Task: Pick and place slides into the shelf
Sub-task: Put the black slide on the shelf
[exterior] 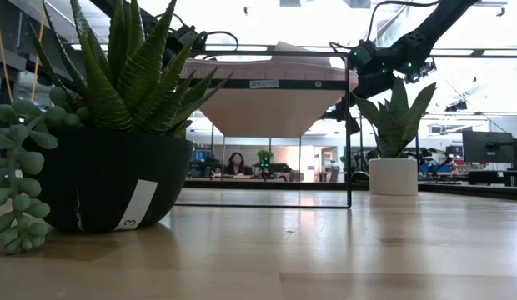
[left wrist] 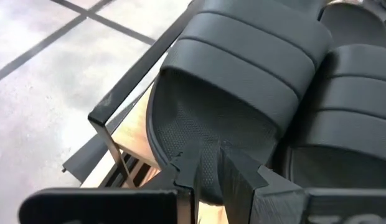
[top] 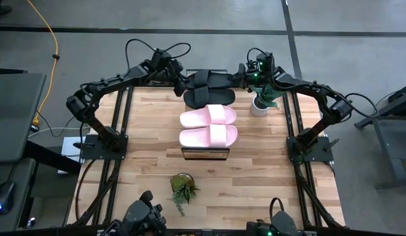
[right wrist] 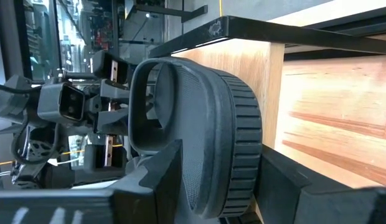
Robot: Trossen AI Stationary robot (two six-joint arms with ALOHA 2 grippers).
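Note:
The shelf runs from the table's middle to its far edge. Two pink slides lie across its plank. Two black slides lie across its far end, the nearer one and the farther one. My left gripper is shut just over the farther black slide's left end. My right gripper is shut on that slide's right end. In the low view the black slides are hidden behind the shelf. My left gripper has its two fingers over the black slide's toe end. The fingers slant down from the table's left and lie along the slide. That end sits over the shelf's far left corner. My right gripper has the slide's right end between its fingers, one finger on the footbed and the other under the ribbed sole. It comes nearly level from the table's right. The sole faces the shelf's plank, close above it.
A plant in a white pot stands just right of the shelf's far end, below my right arm. A plant in a dark pot stands near the table's front. A person sits far back in the room.

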